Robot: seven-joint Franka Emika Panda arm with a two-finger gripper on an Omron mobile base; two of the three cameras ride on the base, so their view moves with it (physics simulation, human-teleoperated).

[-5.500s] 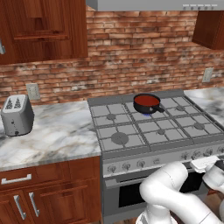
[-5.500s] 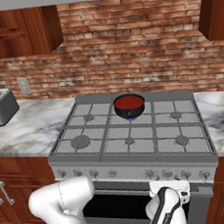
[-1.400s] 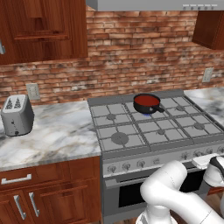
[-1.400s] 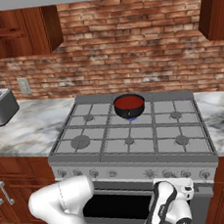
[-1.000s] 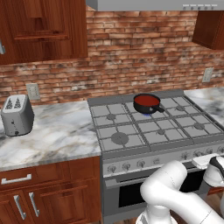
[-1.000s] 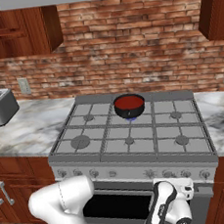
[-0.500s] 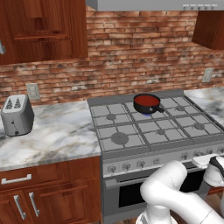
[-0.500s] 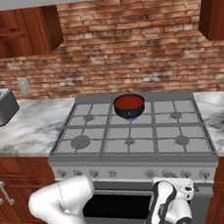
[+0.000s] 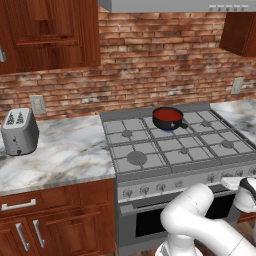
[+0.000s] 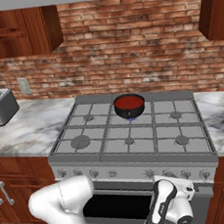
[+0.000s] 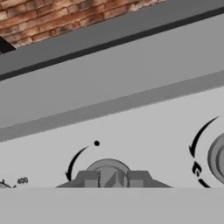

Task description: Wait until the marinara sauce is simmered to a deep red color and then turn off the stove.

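While the sauce [image 10: 128, 102] sits deep red, a stove [image 10: 132, 141] knob [image 11: 111, 171] is seen dead ahead, pinched by the narrowed pincer [image 11: 112, 178].

Hand [image 9: 246, 192] – now nearer the stove [image 9: 175, 150] knob [image 11: 108, 171], fingers narrower.

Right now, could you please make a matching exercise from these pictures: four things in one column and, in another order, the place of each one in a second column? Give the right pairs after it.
Things:
1. marinara sauce
2. toaster
3. gripper
4. wall outlet

Places:
A. on the brick wall above the left counter
B. at a knob on the stove front panel
C. in the small black pan on a back burner
D. on the marble counter, left of the stove

Pairs: 1-C, 2-D, 3-B, 4-A
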